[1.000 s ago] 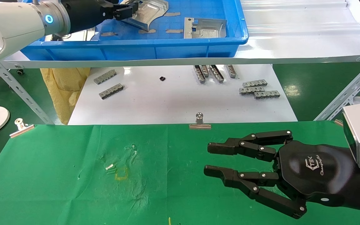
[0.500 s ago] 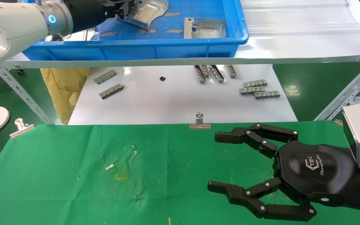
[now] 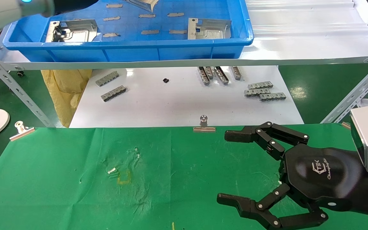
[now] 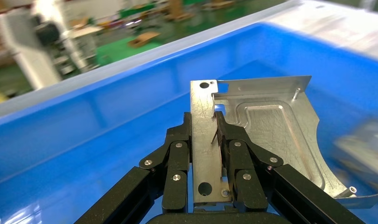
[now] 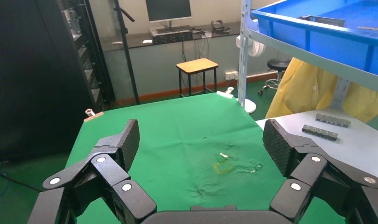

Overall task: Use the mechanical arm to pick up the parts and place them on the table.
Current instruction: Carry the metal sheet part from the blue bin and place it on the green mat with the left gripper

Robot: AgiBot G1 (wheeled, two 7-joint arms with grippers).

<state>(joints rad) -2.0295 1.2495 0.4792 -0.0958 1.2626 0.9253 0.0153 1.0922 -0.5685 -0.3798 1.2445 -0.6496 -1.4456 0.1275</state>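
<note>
Left claw [image 4: 204, 140]: fingers pressed onto the folded edge of a silver part [image 4: 266, 135], lifted above the floor of the blue tray [image 4: 108, 116]; in the head view the claw itself is cut off at the top edge, only a corner of the held part [image 3: 144, 3] showing.
Right claw [image 3: 235, 169]: spread wide, nothing between its fingers, high over the right side of the green table [image 3: 75, 191].
Other parts: two lie flat in the tray, one at its left end [image 3: 72, 27], one toward its right [image 3: 208, 28].
Hard to make out: a blurred shape at the edge of the left wrist view, cannot tell what.
Lower white board [image 3: 171, 102]: small grey notched bars [image 3: 264, 91] scattered.
</note>
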